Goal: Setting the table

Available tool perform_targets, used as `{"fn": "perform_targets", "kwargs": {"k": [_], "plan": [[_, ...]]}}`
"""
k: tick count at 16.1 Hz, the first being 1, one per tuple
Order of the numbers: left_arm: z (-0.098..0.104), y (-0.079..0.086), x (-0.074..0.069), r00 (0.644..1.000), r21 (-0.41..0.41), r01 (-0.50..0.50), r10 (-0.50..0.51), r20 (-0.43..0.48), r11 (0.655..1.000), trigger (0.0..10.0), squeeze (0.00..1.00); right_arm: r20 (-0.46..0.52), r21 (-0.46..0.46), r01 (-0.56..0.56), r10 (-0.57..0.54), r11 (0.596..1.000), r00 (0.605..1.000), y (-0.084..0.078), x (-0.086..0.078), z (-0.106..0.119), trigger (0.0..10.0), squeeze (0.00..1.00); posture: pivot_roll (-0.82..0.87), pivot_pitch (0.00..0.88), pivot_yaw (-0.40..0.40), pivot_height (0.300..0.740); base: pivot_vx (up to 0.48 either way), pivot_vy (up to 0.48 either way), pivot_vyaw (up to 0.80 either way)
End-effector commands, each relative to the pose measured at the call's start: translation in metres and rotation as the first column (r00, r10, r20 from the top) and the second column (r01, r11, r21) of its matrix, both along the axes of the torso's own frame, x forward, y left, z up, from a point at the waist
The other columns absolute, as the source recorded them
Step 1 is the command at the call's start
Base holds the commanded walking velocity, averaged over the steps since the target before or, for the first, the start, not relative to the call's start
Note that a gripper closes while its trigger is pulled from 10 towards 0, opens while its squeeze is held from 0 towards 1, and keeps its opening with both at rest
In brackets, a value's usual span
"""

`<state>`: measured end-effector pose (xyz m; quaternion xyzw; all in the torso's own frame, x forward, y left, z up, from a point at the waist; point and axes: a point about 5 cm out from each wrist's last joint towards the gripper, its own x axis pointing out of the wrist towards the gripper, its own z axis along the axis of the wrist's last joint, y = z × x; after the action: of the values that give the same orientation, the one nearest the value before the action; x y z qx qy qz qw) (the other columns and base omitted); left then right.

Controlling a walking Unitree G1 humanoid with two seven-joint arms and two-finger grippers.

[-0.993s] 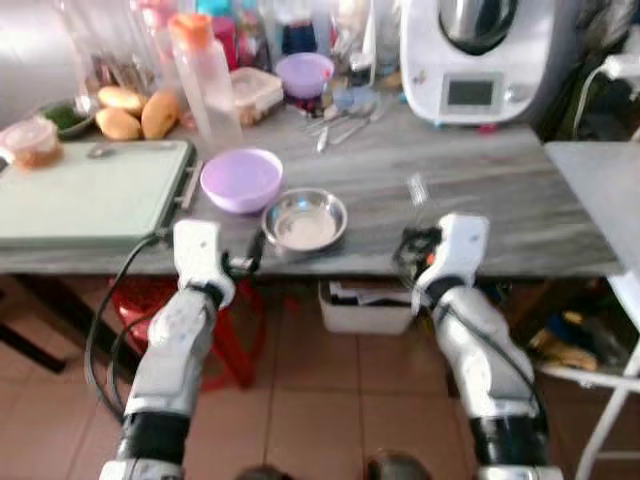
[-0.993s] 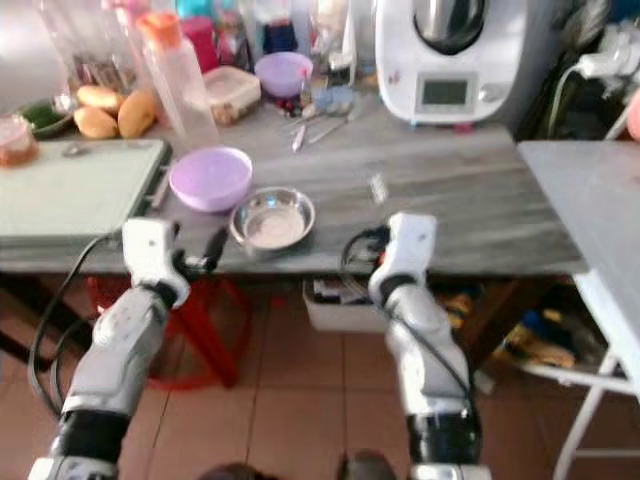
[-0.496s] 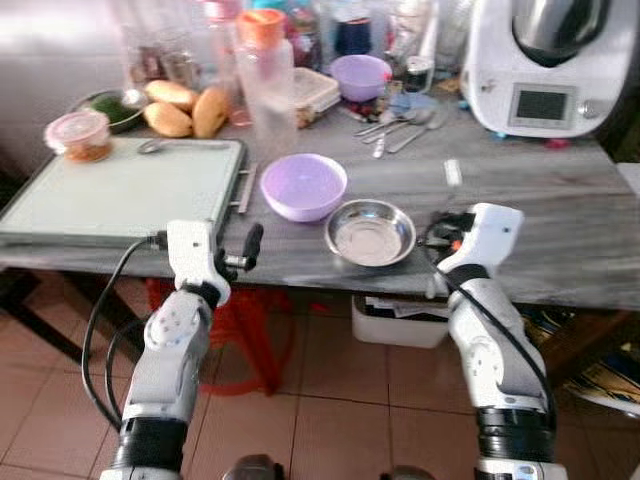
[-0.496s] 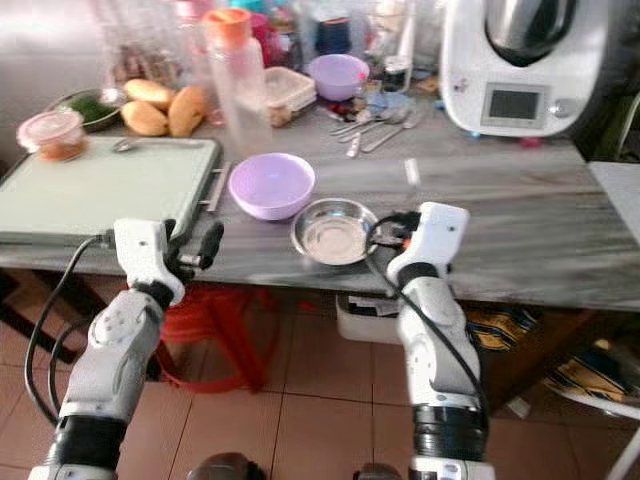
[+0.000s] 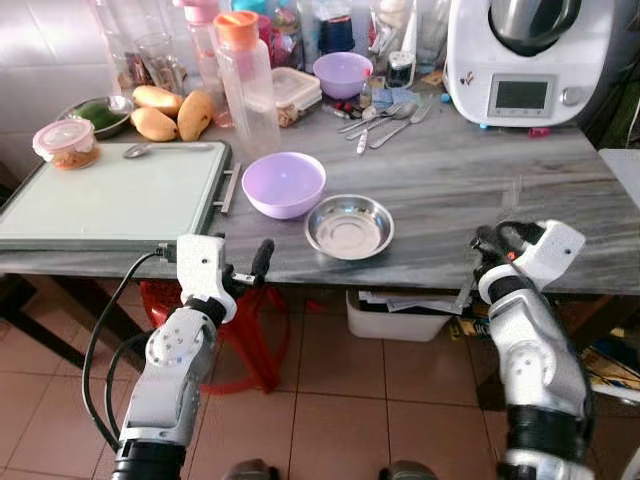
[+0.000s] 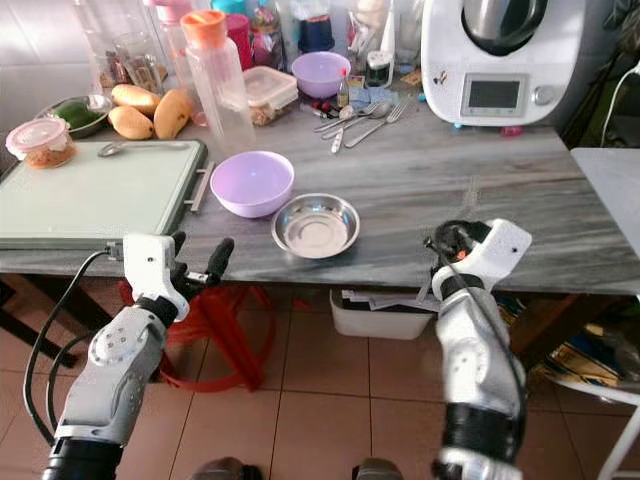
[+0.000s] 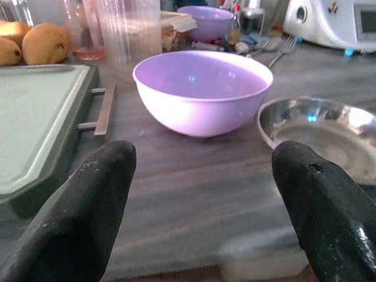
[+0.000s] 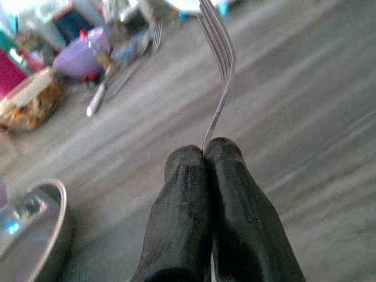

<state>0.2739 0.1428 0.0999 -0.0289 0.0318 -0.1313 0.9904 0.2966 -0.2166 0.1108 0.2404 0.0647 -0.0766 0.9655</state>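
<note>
Pinching a thin silver metal fork [image 8: 218,70] between its two black fingers [image 8: 182,200], the right hand [image 6: 447,240] sits at the front edge of the grey wood-grain bench [image 5: 450,190], fingers pressed tight together on the handle with the tines sticking out over the benchtop. Over on the other side, the left hand [image 5: 255,265] hangs just off the bench's front edge with its chunky, slightly grainy black fingers [image 7: 82,217] spread wide apart, holding nothing.

Right past the left hand there's a shallow round stainless steel dish [image 5: 348,225], shiny inside, and just beside it a smooth lilac plastic bowl [image 5: 284,184], deeper and matte. To the robot's left of those lies a big pale green rectangular tray [image 5: 110,195] with a dark rim and a bar handle.

Further back: a tall clear ribbed plastic bottle with an orange cap [image 5: 245,75], a few yellow-orange mangoes [image 5: 170,110], a small lidded tub [image 5: 65,143], loose spoons and forks [image 5: 385,112], a second smaller purple bowl [image 5: 343,72], and a glossy white kitchen machine with a little screen [image 5: 520,55].
</note>
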Motion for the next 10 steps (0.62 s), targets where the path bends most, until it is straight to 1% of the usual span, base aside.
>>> {"fn": "perform_targets", "kwargs": {"k": [1, 2, 3, 4, 5, 6, 7, 8, 9, 10], "plan": [[0.003, 0.003, -0.001, 1.000, 0.020, -0.001, 0.001, 0.003, 1.000, 10.0, 0.00, 0.014, 0.049, -0.043, 0.042, 0.998, 0.999, 0.004, 0.006, 0.003, 10.0, 0.00, -0.01, 0.014, 0.084, 0.740, 0.000, 0.000, 0.00], [0.004, 0.003, -0.001, 1.000, 0.021, 0.002, -0.002, 0.002, 1.000, 10.0, 0.00, 0.014, 0.078, -0.064, 0.063, 0.995, 0.998, 0.004, 0.008, 0.002, 10.0, 0.00, -0.01, 0.019, 0.089, 0.740, 0.000, 0.000, 0.00], [0.004, 0.003, -0.002, 1.000, 0.028, 0.009, -0.008, -0.003, 1.000, 10.0, 0.00, 0.011, 0.106, -0.121, 0.120, 0.987, 0.993, 0.006, 0.012, 0.001, 10.0, 0.00, 0.00, 0.024, 0.095, 0.740, 0.000, 0.000, 0.00], [0.004, 0.004, -0.003, 1.000, 0.033, 0.010, -0.010, -0.007, 0.999, 10.0, 0.00, 0.002, 0.114, -0.156, 0.156, 0.981, 0.988, 0.008, 0.014, 0.000, 10.0, 0.00, 0.00, 0.026, 0.097, 0.740, 0.000, 0.000, 0.00], [0.004, 0.004, -0.003, 1.000, 0.040, 0.013, -0.013, -0.011, 0.999, 10.0, 0.00, -0.003, 0.123, -0.204, 0.206, 0.971, 0.979, 0.011, 0.016, -0.002, 10.0, 0.00, 0.00, 0.030, 0.098, 0.740, 0.000, 0.000, 0.00], [0.004, 0.006, -0.005, 1.000, 0.048, 0.014, -0.013, -0.017, 0.999, 10.0, 0.00, 0.000, 0.129, -0.285, 0.287, 0.950, 0.958, 0.017, 0.018, -0.002, 10.0, 0.00, 0.01, 0.036, 0.098, 0.740, 0.000, 0.000, 0.00], [0.004, 0.006, -0.005, 1.000, 0.049, 0.014, -0.013, -0.017, 0.999, 10.0, 0.00, 0.001, 0.133, -0.294, 0.296, 0.947, 0.955, 0.018, 0.018, -0.002, 10.0, 0.00, 0.01, 0.037, 0.098, 0.740, 0.000, 0.000, 0.00], [0.004, 0.007, -0.006, 1.000, 0.056, 0.010, -0.008, -0.023, 0.998, 10.0, 0.00, 0.004, 0.154, -0.340, 0.344, 0.928, 0.939, 0.021, 0.017, -0.002, 10.0, 0.00, 0.02, 0.044, 0.095, 0.740, 0.000, 0.000, 0.00], [0.003, 0.008, -0.007, 1.000, 0.061, 0.007, -0.005, -0.028, 0.998, 10.0, 0.00, 0.003, 0.163, -0.356, 0.361, 0.920, 0.933, 0.022, 0.017, -0.002, 10.0, 0.00, 0.02, 0.044, 0.095, 0.740, 0.000, 0.000, 0.00], [0.003, 0.008, -0.008, 0.999, 0.063, 0.007, -0.005, -0.033, 0.998, 10.0, 0.00, -0.005, 0.166, -0.376, 0.382, 0.912, 0.924, 0.019, 0.015, -0.004, 10.0, 0.00, 0.02, 0.050, 0.095, 0.740, 0.000, 0.000, 0.00]]}}
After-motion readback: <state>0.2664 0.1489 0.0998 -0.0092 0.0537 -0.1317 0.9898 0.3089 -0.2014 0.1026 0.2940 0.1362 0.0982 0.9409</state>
